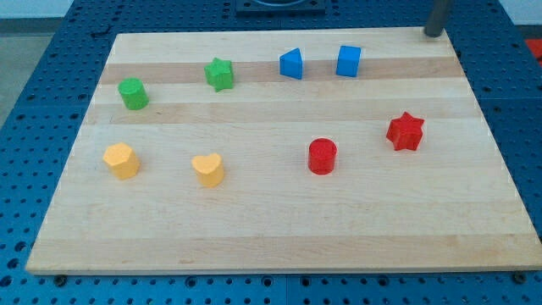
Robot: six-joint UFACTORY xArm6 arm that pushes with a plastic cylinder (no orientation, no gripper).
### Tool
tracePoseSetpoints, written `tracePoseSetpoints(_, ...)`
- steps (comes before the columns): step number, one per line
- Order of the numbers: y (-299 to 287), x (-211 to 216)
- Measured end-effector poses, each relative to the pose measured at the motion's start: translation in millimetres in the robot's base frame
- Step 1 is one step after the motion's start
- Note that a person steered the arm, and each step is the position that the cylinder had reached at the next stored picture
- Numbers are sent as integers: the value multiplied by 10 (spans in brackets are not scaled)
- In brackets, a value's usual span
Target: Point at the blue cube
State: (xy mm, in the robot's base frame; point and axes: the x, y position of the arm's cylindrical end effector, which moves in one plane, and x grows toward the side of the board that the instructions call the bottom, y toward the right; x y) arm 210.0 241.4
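Note:
The blue cube (348, 61) sits on the wooden board (279, 229) near the view's top, right of centre. A blue wedge-shaped block (291, 64) stands just to its left. My tip (434, 34) is at the board's top right corner, well to the right of the blue cube and a little above it, apart from every block.
A green star (219, 74) and a green cylinder (133, 93) lie at the top left. A yellow hexagon block (121, 160) and a yellow heart (208, 169) lie at the lower left. A red cylinder (322, 157) and a red star (405, 131) lie at the right.

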Motion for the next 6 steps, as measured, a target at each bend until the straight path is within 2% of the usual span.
tracePoseSetpoints(2, -907, 260)
tracePoseSetpoints(3, -1009, 355)
tracePoseSetpoints(6, -2003, 488)
